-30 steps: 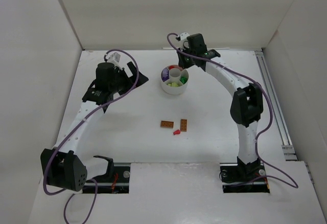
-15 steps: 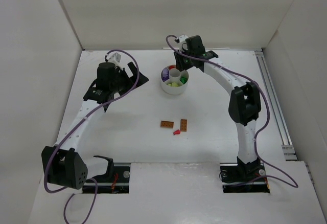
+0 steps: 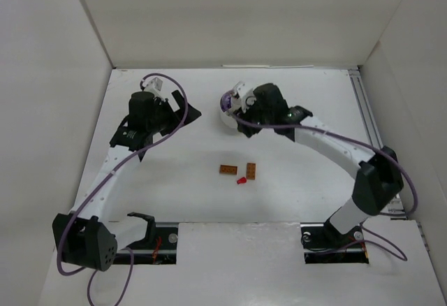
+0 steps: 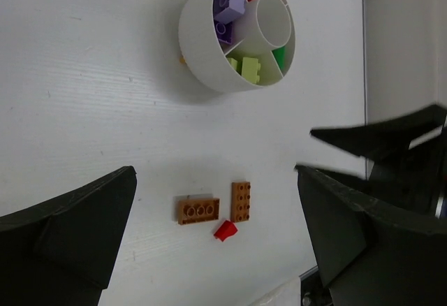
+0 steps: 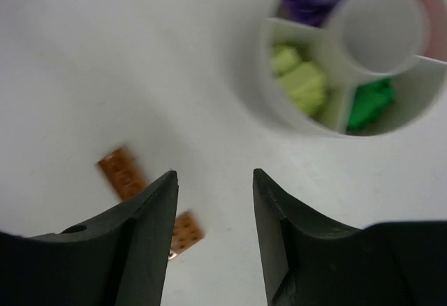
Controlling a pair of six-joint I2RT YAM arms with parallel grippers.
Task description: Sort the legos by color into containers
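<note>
- Right tool (image 5: 213, 184): held parted, empty; right arm (image 3: 328, 142) bent leftward over round white plastic sectioned dish (image 4: 199, 61).
- Left tool (image 4: 215, 180): spread wide, empty; left arm (image 3: 115, 159) extended forward.
- Two orange-brown studded bricks (image 3: 228, 169), one small red brick (image 3: 241, 180): loose on bench (image 3: 174, 152), apart from dish.

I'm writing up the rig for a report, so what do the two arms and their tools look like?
Both the left arm and right arm have white links with bulky black joint housings. A purple cable loops loosely along each. The left tool and right tool are matte black, each with two broad wedge-shaped fingers.
</note>
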